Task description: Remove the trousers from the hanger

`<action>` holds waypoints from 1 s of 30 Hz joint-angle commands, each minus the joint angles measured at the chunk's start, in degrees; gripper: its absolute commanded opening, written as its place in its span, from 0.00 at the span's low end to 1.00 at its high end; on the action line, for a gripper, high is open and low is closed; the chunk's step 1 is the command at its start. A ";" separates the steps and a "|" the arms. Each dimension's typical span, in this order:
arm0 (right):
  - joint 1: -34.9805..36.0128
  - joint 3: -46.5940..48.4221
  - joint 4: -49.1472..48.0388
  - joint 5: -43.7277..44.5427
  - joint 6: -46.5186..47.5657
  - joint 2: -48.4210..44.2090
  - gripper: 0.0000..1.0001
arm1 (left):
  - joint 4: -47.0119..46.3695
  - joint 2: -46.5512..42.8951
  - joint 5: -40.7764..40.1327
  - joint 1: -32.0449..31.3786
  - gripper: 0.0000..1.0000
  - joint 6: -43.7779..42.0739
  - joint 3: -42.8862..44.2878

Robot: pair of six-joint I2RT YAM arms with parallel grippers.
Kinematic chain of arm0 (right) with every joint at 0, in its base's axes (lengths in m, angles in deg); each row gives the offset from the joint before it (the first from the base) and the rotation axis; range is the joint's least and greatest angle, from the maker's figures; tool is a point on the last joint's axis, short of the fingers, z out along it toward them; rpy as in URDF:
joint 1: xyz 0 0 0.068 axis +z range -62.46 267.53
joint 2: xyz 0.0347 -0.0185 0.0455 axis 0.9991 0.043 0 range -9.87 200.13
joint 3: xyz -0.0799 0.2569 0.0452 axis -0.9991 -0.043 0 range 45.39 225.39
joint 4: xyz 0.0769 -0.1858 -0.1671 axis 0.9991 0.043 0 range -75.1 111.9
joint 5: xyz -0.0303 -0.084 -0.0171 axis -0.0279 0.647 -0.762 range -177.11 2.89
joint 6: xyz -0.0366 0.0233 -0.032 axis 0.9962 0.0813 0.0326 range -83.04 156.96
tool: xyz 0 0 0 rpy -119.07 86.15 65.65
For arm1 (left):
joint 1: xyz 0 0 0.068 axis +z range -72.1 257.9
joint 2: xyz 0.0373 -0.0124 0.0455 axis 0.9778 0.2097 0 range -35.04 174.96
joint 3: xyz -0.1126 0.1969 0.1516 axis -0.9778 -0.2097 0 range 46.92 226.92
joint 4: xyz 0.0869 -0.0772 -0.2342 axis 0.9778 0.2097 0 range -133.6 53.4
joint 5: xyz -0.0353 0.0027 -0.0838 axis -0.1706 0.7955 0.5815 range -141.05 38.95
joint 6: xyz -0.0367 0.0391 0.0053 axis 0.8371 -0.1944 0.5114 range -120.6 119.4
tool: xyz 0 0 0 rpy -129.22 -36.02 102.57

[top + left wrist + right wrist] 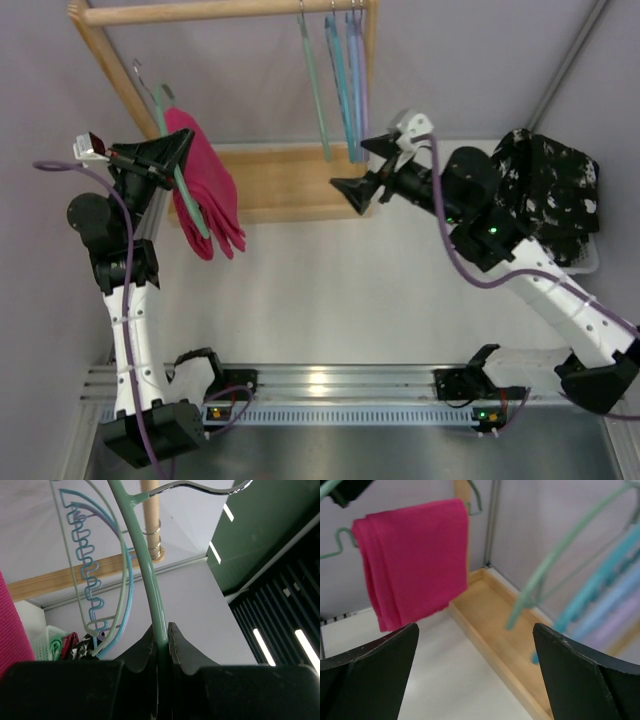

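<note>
The magenta-pink trousers point(210, 195) hang folded over the bar of the green-teal hanger point(185, 190), held in the air at the left end of the wooden rack. My left gripper point(175, 160) is shut on the hanger; in the left wrist view its jaws point(161, 637) pinch the hanger's point(145, 565) thin green rod, and the trousers point(10, 630) show only as a pink strip at the left edge. My right gripper point(352, 167) is open and empty, off to the right of the trousers point(415, 560). It point(475, 627) faces them, with the hanger's end point(337, 545) sticking out beside the cloth.
Several thin hangers point(340, 90), green, blue and lavender, hang from the wooden rail point(220, 10) close to my right gripper. The rack's wooden base point(290, 180) lies beneath. Black-and-white speckled clothes point(550, 190) fill a basket at the right.
</note>
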 commanded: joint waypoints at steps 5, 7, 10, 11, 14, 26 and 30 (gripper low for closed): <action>18.40 -4.28 -32.23 12.73 5.24 10.48 0.99 | 1.23 -2.81 -3.30 0.01 0.00 5.96 2.31; 22.09 -4.48 -37.15 16.86 6.91 14.96 0.99 | 4.21 -2.28 -2.78 -0.07 0.00 7.98 3.71; 25.79 -3.86 -42.34 22.22 6.74 19.53 0.99 | 5.37 -1.66 -2.77 0.01 0.00 8.78 4.78; 26.58 -4.03 -43.32 23.11 6.39 20.15 0.99 | 5.29 -1.58 -2.69 0.01 0.00 8.86 5.13; 29.74 -6.05 -47.88 23.29 8.39 21.74 0.99 | 5.28 -1.49 -2.69 0.01 0.00 9.39 5.74; 34.23 3.43 -46.41 28.03 5.59 32.19 0.73 | 5.28 -1.31 -2.42 0.01 0.00 10.18 8.47; 34.15 5.19 -47.02 30.06 6.91 34.39 0.67 | 5.20 -0.96 -2.16 -0.07 0.00 10.53 9.26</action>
